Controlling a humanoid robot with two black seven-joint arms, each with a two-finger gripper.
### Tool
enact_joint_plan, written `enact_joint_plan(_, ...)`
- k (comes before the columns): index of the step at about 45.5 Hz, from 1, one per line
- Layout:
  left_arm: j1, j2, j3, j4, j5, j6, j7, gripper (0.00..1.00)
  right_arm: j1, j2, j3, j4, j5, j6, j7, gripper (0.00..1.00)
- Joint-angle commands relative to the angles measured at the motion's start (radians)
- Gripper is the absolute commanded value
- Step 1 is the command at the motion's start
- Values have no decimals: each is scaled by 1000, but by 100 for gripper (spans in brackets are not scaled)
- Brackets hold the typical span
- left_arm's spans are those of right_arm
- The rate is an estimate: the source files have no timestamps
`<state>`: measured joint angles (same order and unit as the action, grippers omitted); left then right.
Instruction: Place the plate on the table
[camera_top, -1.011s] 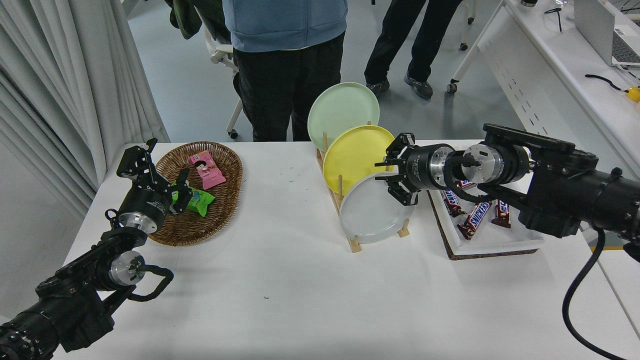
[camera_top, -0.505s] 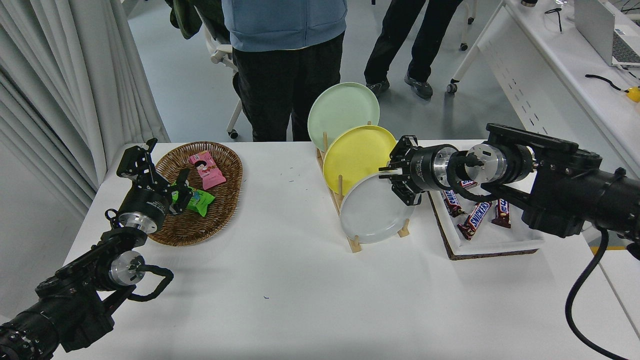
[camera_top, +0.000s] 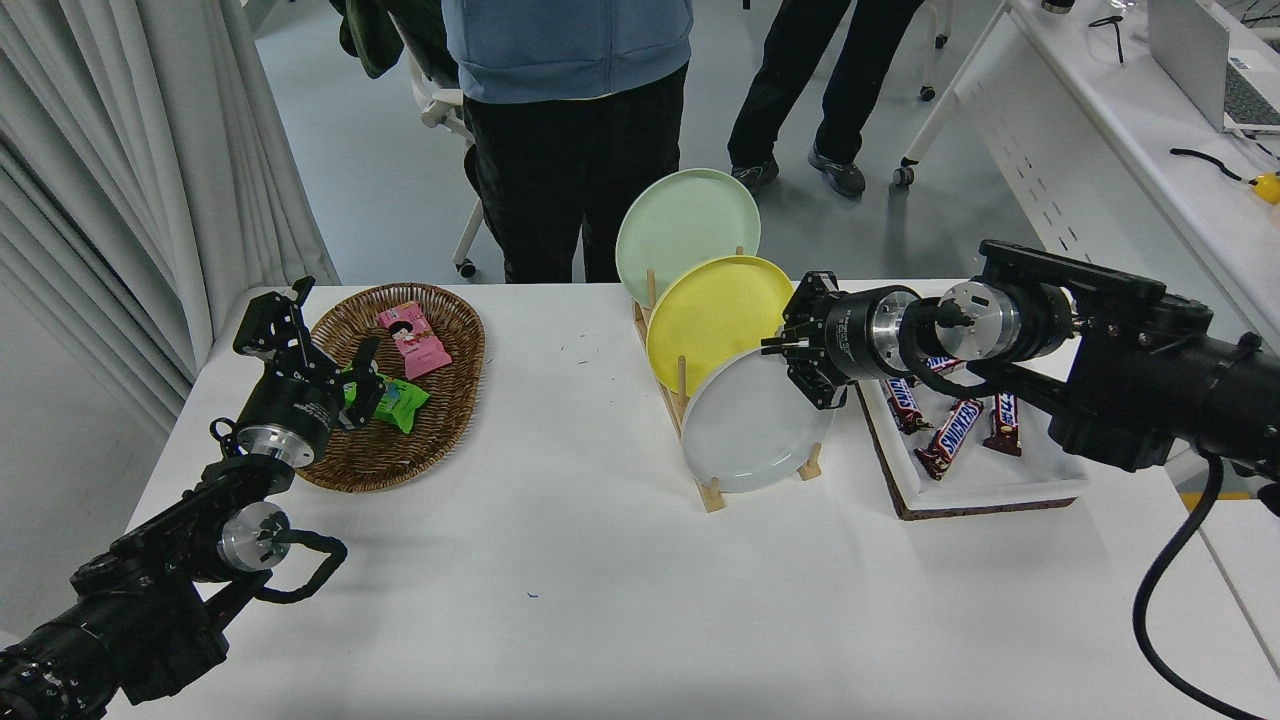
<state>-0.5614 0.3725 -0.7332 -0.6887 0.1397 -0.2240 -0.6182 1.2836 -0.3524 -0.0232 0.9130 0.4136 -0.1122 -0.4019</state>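
- plate (camera_top: 748, 432): light grey, stands tilted on edge in the front slot of the wooden rack (camera_top: 712, 490), mid worktop (camera_top: 560, 620); not yet out of the rack.
- behind it in the same rack: yellow plate (camera_top: 712, 310), then pale green plate (camera_top: 680, 225), each overlapping the next.
- right gripper (camera_top: 800, 345) comes in sideways at the grey plate's upper right rim; fingers look pinched onto that rim, one in front and one behind, though the contact itself is partly hidden by the gripper body.
- left gripper (camera_top: 300, 345) parked at lower left over the wicker basket (camera_top: 440, 400); fingers spread, holding nothing.
- handling, judged: stiff, thin, smooth matte face, probably light; likely slippery in a rim pinch and could swing or pivot about the grip point.
- could chip or crack if dropped or knocked against the pegs; hard to tell the material.
- best hold, judged: the raised rim at the top right, clear of the pegs and away from the yellow plate's edge.
- lift up and out of the slot before tipping flat; open worktop in front of the rack gives room.
- tray of chocolate bars (camera_top: 955, 425) just beside the rack on the right; keep the arm's swing off it.
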Motion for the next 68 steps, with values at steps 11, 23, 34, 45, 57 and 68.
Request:
enact_joint_plan(11,0,0,0,0,0,0,0,100,92,-69,107,6,-6,16,-81,0)
enact_joint_plan(23,0,-1,0,0,0,0,0,100,198,-103,147,12,2,19,-87,0)
enact_joint_plan(34,0,0,0,0,0,0,0,100,226,-92,232,12,10,16,-84,0)
enact_joint_plan(45,0,0,0,0,0,0,0,100,281,-82,236,10,13,-18,-83,0)
enact_joint_plan(57,0,0,0,0,0,0,0,100,292,-31,227,10,157,-92,-84,0)
enact_joint_plan(68,0,0,0,0,0,0,0,100,316,33,238,17,249,-167,-83,0)
